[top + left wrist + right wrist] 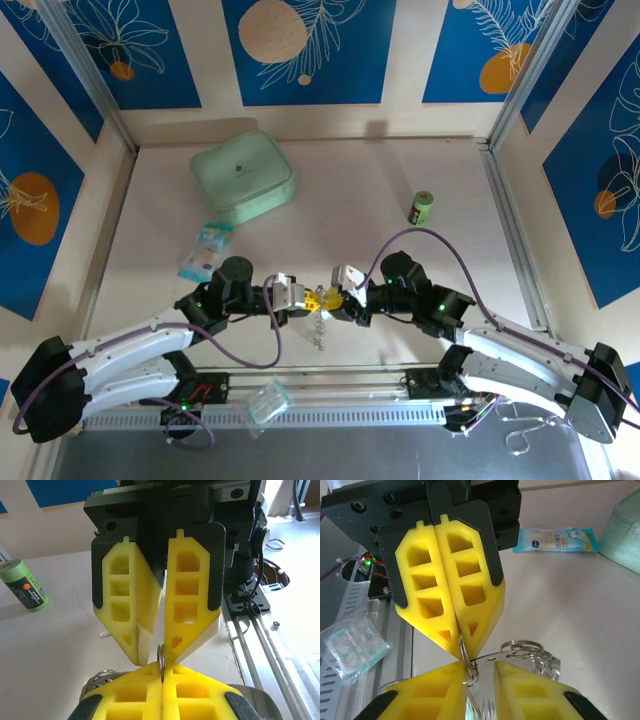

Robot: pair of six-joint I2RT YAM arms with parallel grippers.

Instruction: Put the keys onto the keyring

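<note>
Two grippers meet tip to tip over the near middle of the white table (380, 190), and we find the task's thing right between them. The left gripper (460, 650) has its yellow, hollow-celled fingers pressed flat together with no gap. They pinch a thin silver ring, seen edge-on, that belongs to the silvery metal keyring (522, 647). From that pinched ring a wire loop runs to a small coil of split rings and a clear, sparkly part just beside the fingertips. We cannot tell whether that cluster rests on the table or hangs free. In the top view a short beaded tail (320, 335) dangles below the fingertips.

The right gripper (481, 669) faces the left one with its yellow fingers partly apart. The pinched ring's edge sits in that gap, close against one finger (whether it actually touches the pad we cannot make out), so we see no firm hold there.

Several other things lie well apart from the grippers:
- a mint-green rounded square box (243, 180) at the far left
- a green cylindrical can (422, 207) standing upright at the far right
- a pale blue flat packet (205, 250) near the box
- a clear plastic bag (268, 403) on the near rail between the arm bases
</note>
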